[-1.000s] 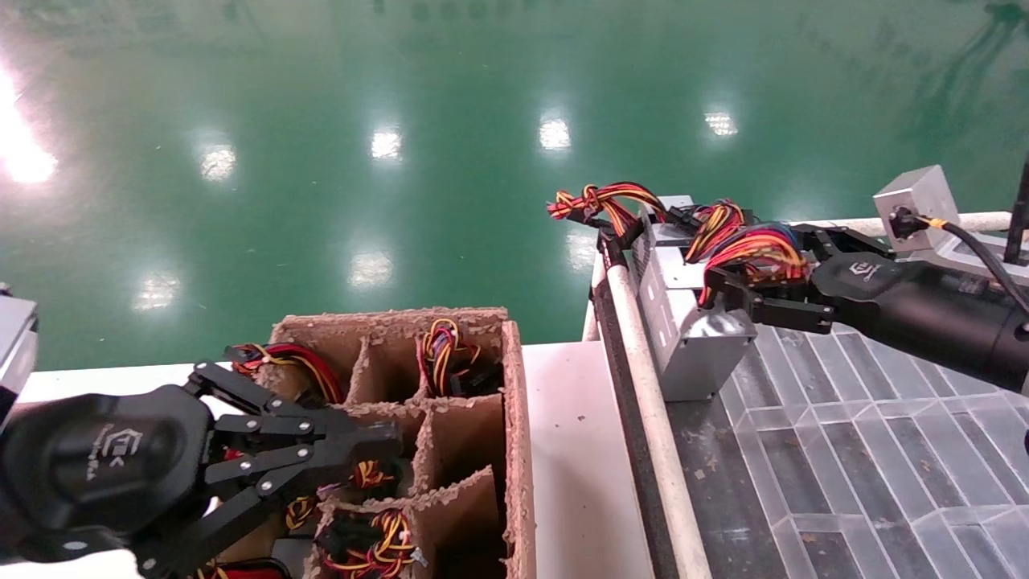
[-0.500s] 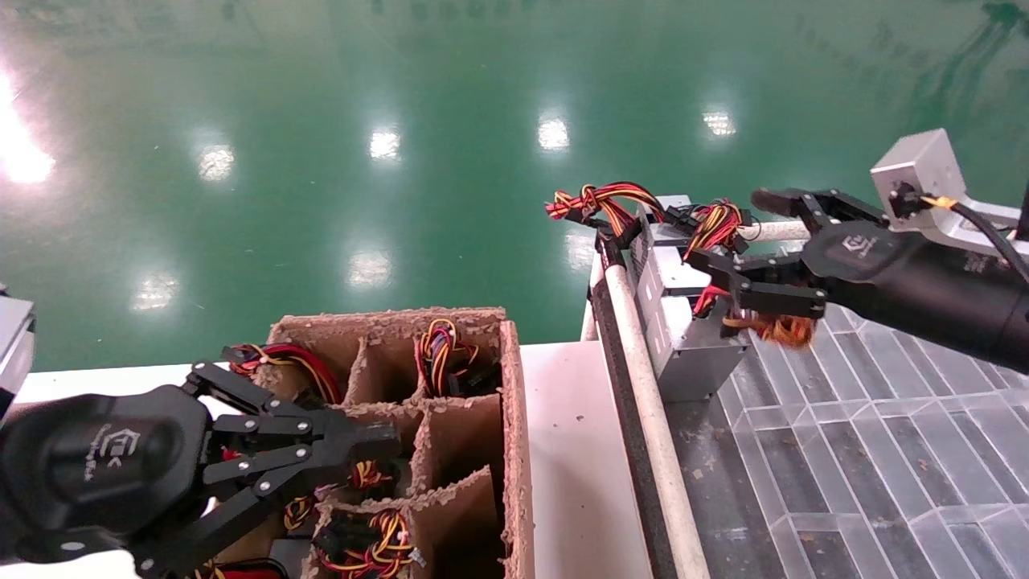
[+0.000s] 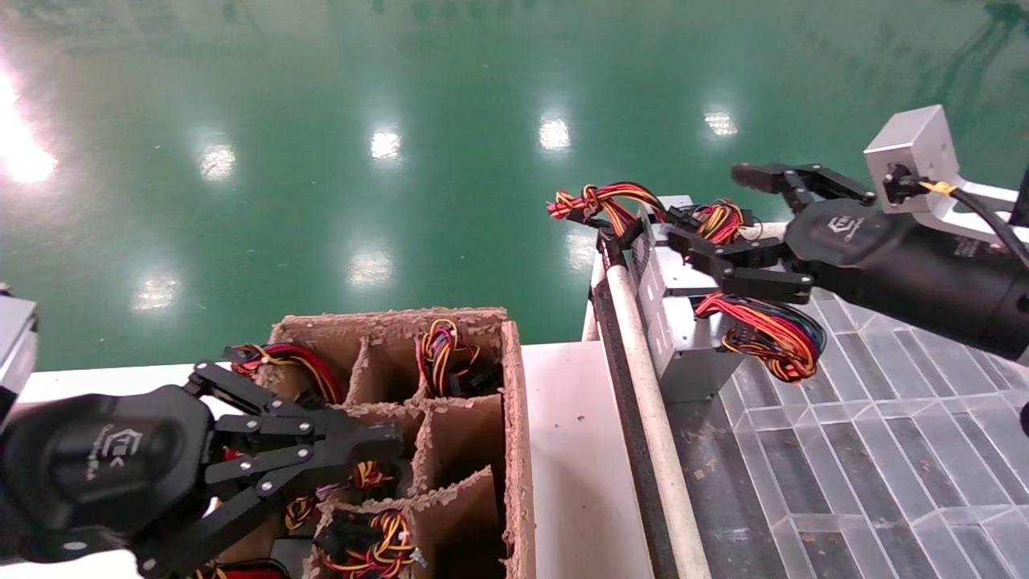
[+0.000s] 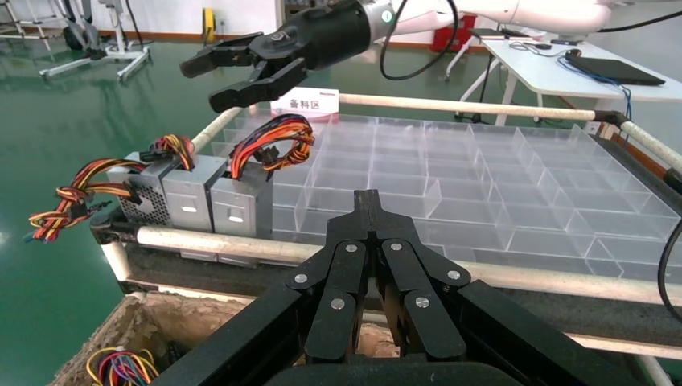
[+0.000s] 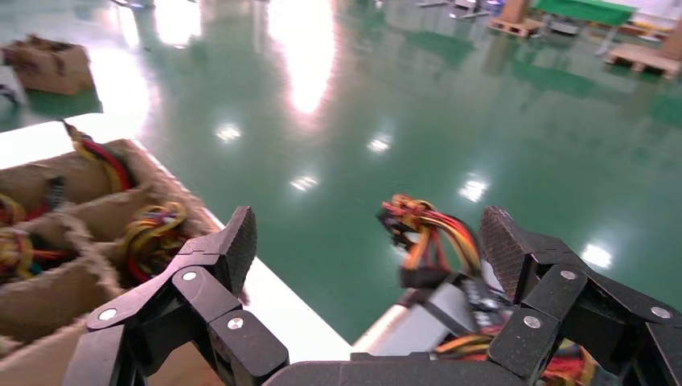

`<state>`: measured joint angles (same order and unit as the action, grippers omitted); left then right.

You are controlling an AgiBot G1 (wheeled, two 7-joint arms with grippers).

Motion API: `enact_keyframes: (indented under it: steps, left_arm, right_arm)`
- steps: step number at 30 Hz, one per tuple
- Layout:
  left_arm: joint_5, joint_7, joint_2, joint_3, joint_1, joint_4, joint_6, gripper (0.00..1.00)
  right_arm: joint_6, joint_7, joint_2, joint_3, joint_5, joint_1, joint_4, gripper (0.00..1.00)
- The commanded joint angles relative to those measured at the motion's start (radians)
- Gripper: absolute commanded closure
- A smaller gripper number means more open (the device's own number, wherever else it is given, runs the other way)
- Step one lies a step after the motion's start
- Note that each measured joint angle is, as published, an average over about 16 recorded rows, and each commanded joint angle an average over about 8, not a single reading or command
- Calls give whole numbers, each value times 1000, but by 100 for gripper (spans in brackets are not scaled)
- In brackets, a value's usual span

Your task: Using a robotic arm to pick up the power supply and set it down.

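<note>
The power supply (image 3: 685, 360) is a small grey box that rests in the clear tray (image 3: 884, 458) at its left edge, nearest me in a row of similar boxes. Its looped red, orange, yellow, blue and black wires (image 3: 768, 331) hang beside it. My right gripper (image 3: 712, 206) hovers open just above and behind the bundle, holding nothing. The left wrist view shows the same box (image 4: 238, 207) and its wires (image 4: 272, 145) under that open gripper (image 4: 215, 79). My left gripper (image 3: 392, 441) is parked shut over the cardboard crate.
A divided cardboard crate (image 3: 514, 418) holds more wired units at lower left. A white padded rail (image 3: 653, 418) edges the tray. Two other grey boxes (image 4: 167, 199) stand beside the power supply, their wires (image 3: 599, 201) sticking out over the rail. Beyond lies the green floor.
My right gripper rose and drew back. The bundle dropped to hang beside the box. The left arm has not moved.
</note>
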<state>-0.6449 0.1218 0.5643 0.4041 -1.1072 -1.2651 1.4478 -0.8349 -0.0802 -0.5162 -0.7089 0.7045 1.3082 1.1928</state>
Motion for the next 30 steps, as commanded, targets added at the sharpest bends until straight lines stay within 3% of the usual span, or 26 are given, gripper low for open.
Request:
enact_keyframes:
  steps: [1,7,15,30]
  left_arm:
    - [0,0,0,0,0,0,0,100]
    - [0,0,0,0,0,0,0,100]
    - [0,0,0,0,0,0,0,0]
    - [0,0,0,0,0,0,0,0]
  right_arm:
    - [-18,-3,-2,12,2,-6,4,0]
    - [-88,-14,-12,57,5,-31,13,0]
    - [-182,-29,-26,118,8,-64,26,0]
    - [-360,-58,-52,233,15,-127,50,0]
